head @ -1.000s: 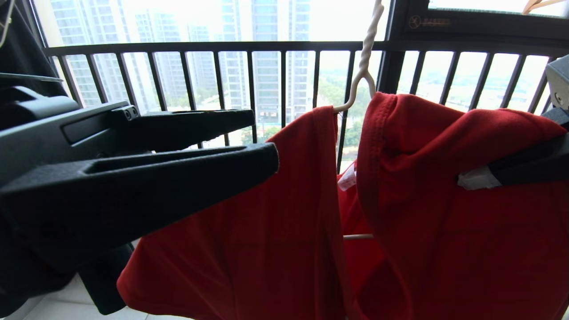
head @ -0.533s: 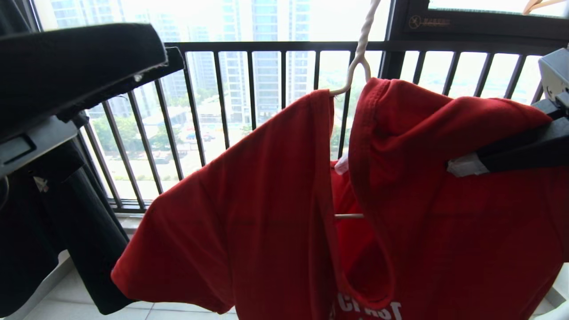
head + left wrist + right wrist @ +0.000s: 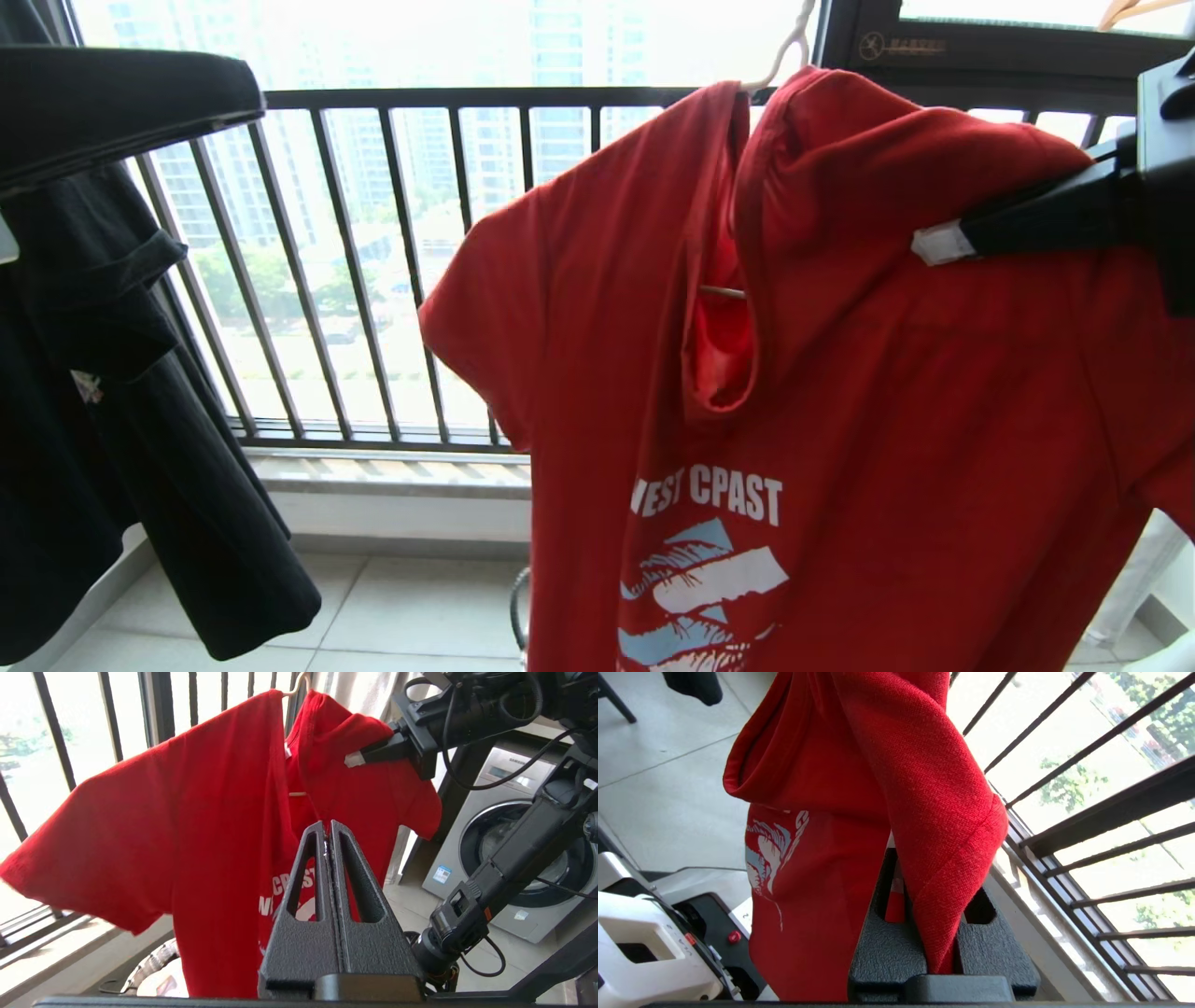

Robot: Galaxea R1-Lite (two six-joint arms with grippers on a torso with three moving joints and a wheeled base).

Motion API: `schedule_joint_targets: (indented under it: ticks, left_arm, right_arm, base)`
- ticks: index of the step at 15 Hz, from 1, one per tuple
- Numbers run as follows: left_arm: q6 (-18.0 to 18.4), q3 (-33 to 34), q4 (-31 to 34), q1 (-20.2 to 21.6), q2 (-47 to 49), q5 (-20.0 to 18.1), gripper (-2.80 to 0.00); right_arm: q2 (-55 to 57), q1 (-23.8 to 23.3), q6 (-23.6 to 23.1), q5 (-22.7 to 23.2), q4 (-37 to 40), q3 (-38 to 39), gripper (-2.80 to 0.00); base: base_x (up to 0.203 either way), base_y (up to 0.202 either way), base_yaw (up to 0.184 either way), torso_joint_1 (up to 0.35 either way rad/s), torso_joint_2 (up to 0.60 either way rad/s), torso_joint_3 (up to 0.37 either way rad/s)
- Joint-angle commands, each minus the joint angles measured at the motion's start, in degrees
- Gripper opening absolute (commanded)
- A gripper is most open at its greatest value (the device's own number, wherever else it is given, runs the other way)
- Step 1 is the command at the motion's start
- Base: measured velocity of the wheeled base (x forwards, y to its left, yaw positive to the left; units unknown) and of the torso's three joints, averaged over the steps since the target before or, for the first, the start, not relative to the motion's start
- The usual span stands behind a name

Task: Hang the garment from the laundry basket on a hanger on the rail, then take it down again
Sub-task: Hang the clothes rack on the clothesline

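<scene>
Low beneath the left pincer, partly hidden behind the hem: a round laundry basket with a white mesh-like rim and dark trim, contents too hidden to tell. Above and ahead of that pincer, hung on a thin cream-white wire hanger: the red T-shirt, long axis running straight down, neck opening uppermost, hem lowest, printed chest toward the head camera, with white "CPAST" lettering and a white-blue graphic under it. Soft knit cloth, ribbed at the collar, folded in a deep loop at the neck with a short stretch of the hanger's crossbar showing inside. Left pincer itself pressed fully together, two black grainy wedge-shaped fingers meeting along one seam, nothing between them, tips well short of the shirt front, with a clear gap. Right pincer clamped on the shirt's shoulder fabric, a fold of red knit pinched between its fingers, white pad at the tip lying against the cloth. Behind both pincers: a dark railing of slim vertical metal bars. Far off to the left pincer's outer side: a long black garment hanging limp. Beyond the right arm: a grey front-loading washing machine with a round door.
</scene>
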Motion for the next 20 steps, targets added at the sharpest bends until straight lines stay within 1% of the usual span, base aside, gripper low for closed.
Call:
schedule_joint_targets:
  ticks: [1, 3, 4, 5, 6, 7, 8, 9, 11, 12, 13, 15, 18, 20]
  left_arm:
    - [0.16, -3.93, 6.11, 4.02, 0.76, 0.03, -2.8]
    - [0.95, -4.3, 6.75, 7.1, 1.79, 0.06, -2.8]
    - [1.61, -4.62, 7.4, 8.67, 2.51, 0.31, -2.8]
    - [2.08, -6.42, 10.28, 9.81, 3.31, 0.91, -2.8]
    - [2.41, -8.82, 14.47, 10.33, 4.08, 2.04, -2.8]
    - [2.67, -10.8, 17.99, 10.56, 4.95, 4.57, -2.8]
    - [3.03, -11.2, 18.61, 10.64, 5.75, 7.35, -2.8]
    - [4.5, -11.21, 18.79, 10.7, 6.22, 10.0, -2.8]
    - [8.98, -10.53, 18.91, 10.66, 7.62, 17.28, -2.8]
    - [10.07, -10.43, 18.91, 10.66, 8.65, 20.33, -2.8]
    - [10.45, -10.48, 18.83, 10.66, 9.16, 22.03, -2.8]
    - [10.36, -10.58, 18.74, 10.66, 9.05, 22.15, -2.8]
    - [10.54, -10.48, 18.57, 10.66, 8.54, 22.21, -2.8]
    - [10.54, -10.48, 18.57, 10.66, 8.22, 22.21, -2.8]
  right_arm:
    - [-1.42, 0.01, 4.09, -4.32, 0.34, -0.01, -2.8]
    - [-2.97, 0.01, 7.62, -8.15, 0.75, 0.21, -2.8]
    - [-4.18, 0.0, 8.56, -8.99, 0.84, 0.8, -2.8]
    - [-5.53, -0.07, 9.48, -9.26, 0.8, 2.2, -2.8]
    - [-6.57, -0.32, 10.29, -9.69, 0.78, 3.54, -2.8]
    - [-7.7, -0.82, 10.85, -10.44, 0.66, 5.11, -2.8]
    - [-8.56, -1.45, 11.5, -11.48, 0.62, 6.48, -2.8]
    - [-9.28, -1.62, 12.55, -12.58, 0.61, 7.67, -2.8]
    - [-11.55, -1.66, 15.39, -15.86, 0.5, 11.59, -2.8]
    - [-13.15, -1.66, 16.47, -17.45, 0.37, 14.06, -2.8]
    - [-15.31, -1.66, 17.41, -18.58, 0.09, 16.07, -2.8]
    - [-18.01, -1.66, 18.0, -19.61, -1.69, 18.49, -2.8]
    - [-20.19, -1.66, 17.9, -20.61, -1.95, 19.88, -2.8]
    - [-21.84, -1.66, 17.92, -22.34, -1.97, 23.01, -2.8]
  base:
    - [0.0, 0.0, 0.0, 0.0, 0.0, 0.0]
    - [0.0, 0.0, 0.0, 0.0, 0.0, 0.0]
    - [0.0, 0.0, 0.0, 0.0, 0.0, 0.0]
    - [0.0, 0.0, 0.0, 0.0, 0.0, 0.0]
    - [0.0, 0.0, 0.0, 0.0, 0.0, 0.0]
    - [0.0, 0.0, 0.0, 0.0, 0.0, 0.0]
    - [0.0, 0.0, 0.0, 0.0, 0.0, 0.0]
    - [0.0, 0.0, 0.0, 0.0, 0.0, 0.0]
    - [0.0, 0.0, 0.0, 0.0, 0.0, 0.0]
    - [0.0, 0.0, 0.0, 0.0, 0.0, 0.0]
    - [0.0, 0.0, 0.0, 0.0, 0.0, 0.0]
    - [0.0, 0.0, 0.0, 0.045, -0.15, -0.114]
    - [0.0, 0.0, 0.0, 0.115, -0.39, -0.269]
    - [0.0, 0.0, 0.0, 0.156, -0.45, -0.302]
